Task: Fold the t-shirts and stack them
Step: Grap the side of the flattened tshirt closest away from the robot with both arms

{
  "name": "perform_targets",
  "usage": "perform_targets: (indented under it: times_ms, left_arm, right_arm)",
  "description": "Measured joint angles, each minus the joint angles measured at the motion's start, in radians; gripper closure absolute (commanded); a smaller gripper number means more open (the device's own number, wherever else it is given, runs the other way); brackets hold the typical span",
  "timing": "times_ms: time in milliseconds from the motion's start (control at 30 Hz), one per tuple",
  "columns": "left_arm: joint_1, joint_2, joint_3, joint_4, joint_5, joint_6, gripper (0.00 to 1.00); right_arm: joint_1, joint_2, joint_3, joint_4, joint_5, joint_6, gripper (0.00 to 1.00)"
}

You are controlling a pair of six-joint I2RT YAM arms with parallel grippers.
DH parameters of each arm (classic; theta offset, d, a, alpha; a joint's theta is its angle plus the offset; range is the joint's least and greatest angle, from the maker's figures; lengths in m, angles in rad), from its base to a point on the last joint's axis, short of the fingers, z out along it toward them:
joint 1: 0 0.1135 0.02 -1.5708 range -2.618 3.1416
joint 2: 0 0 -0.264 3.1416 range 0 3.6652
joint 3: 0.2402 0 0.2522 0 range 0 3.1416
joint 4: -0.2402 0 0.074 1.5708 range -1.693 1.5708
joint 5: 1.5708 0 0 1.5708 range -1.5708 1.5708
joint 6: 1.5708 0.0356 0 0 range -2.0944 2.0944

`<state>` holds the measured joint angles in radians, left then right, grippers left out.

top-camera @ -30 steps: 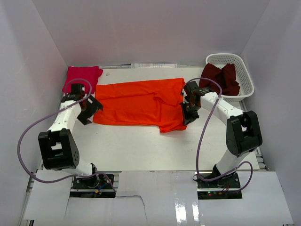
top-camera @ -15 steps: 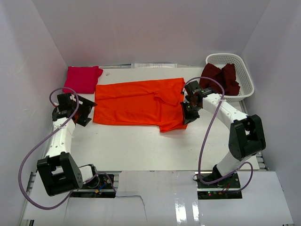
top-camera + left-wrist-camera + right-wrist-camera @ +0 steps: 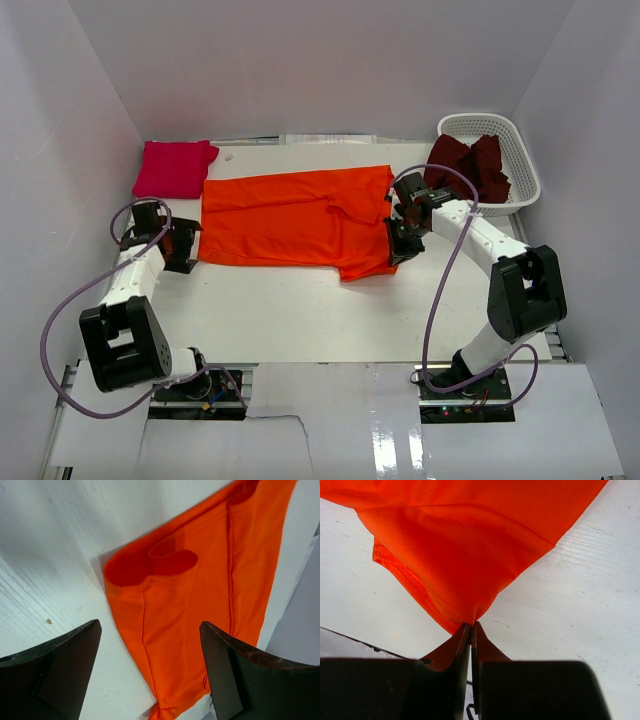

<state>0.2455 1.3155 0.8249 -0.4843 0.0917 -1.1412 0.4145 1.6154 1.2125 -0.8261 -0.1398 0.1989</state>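
The orange t-shirt [image 3: 290,220] lies spread across the middle of the table. My right gripper [image 3: 397,240] is shut on its right edge; in the right wrist view the cloth [image 3: 465,545] is pinched between the closed fingers [image 3: 471,630]. My left gripper [image 3: 180,250] is open at the shirt's left edge, holding nothing; in the left wrist view the orange cloth [image 3: 200,595] lies on the table between the spread fingers [image 3: 70,655]. The magenta-pink t-shirt [image 3: 175,167] lies folded at the back left. The dark maroon t-shirt [image 3: 470,165] sits in the basket.
The white lattice basket [image 3: 520,170] stands at the back right corner. White walls enclose the table on three sides. Purple cables loop from both arms.
My left arm has turned its gripper at the shirt's left edge, low over the table. The right gripper has stayed shut on the right edge.
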Motion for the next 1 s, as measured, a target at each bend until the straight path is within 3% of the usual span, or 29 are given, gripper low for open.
perform_targets:
  times_ms: [333, 700, 1000]
  left_arm:
    - [-0.027, 0.210, 0.004, 0.036, -0.064, -0.047, 0.13]
    - [-0.058, 0.212, 0.081, 0.048, -0.136, -0.045, 0.15]
    - [-0.097, 0.249, 0.127, 0.048, -0.156, -0.047, 0.25]
  right_arm:
    - [0.000, -0.005, 0.000, 0.000, -0.002, 0.000, 0.92]
    - [0.000, -0.006, -0.007, 0.006, -0.002, 0.000, 0.92]
    - [0.000, -0.006, -0.020, 0.017, -0.002, 0.000, 0.92]
